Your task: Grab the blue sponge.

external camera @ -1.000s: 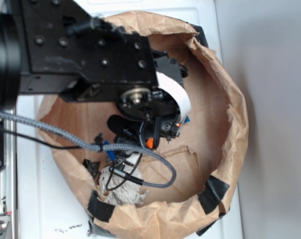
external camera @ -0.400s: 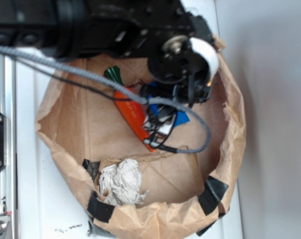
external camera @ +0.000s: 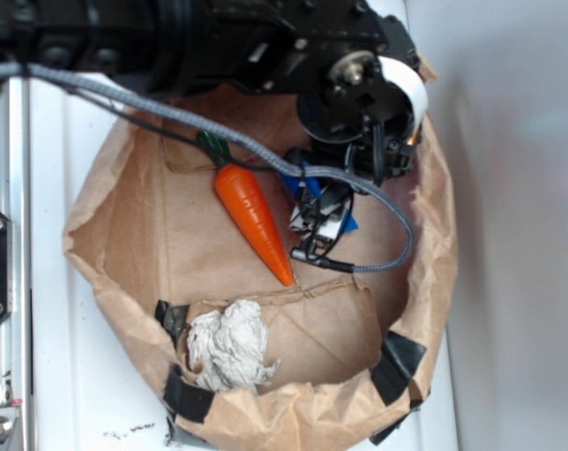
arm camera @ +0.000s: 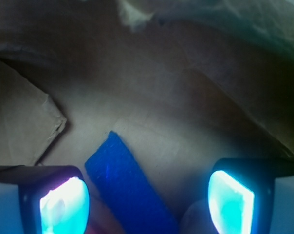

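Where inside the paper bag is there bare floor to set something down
Bare paper floor lies left of the carrot, up to the bag wall. Another patch: the flap right of the cloth wad. Crowded between carrot and right wall, where the gripper hangs over the blue sponge.

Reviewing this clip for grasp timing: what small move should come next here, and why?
Probably a short descent, then close. In the wrist view the blue sponge lies flat on the brown paper between the open gripper jaws, nearer the left one, apparently not yet touched. A slight shift toward that side would centre it.
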You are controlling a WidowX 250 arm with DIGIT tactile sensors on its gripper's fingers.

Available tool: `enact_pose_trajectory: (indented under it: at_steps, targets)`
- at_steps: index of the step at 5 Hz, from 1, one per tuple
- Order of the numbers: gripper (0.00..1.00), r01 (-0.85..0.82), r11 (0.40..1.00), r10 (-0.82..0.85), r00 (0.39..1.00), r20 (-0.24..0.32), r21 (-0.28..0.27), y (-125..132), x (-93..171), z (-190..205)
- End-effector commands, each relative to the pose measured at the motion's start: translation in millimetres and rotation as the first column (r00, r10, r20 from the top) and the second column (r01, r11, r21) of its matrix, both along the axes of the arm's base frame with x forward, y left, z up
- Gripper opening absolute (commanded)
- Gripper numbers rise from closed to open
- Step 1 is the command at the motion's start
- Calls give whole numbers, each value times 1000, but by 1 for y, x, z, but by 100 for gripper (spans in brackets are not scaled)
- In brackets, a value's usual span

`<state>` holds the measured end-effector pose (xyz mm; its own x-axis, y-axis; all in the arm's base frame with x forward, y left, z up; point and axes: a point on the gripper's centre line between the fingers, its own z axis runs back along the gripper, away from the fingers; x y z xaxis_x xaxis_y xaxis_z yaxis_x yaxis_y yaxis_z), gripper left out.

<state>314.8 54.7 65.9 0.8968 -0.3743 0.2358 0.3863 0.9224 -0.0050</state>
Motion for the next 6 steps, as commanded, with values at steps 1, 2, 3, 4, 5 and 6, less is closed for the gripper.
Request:
enact_pose_trajectory:
  at_steps: [1, 2, 3, 4, 5, 6]
  targets:
    - [100, -62, 998, 58, 989, 138, 24, -3, 10, -5]
    - [100, -124, 992, 123, 985, 117, -1, -6, 9, -10]
    - [100, -108, 994, 104, 985, 138, 25, -13, 10, -23]
    - [100, -98, 995, 93, 985, 144, 30, -15, 9, -27]
    - [100, -72, 997, 68, 989, 135, 25, -17, 7, -28]
    - [100, -41, 999, 42, 991, 128, -13, -14, 1, -11]
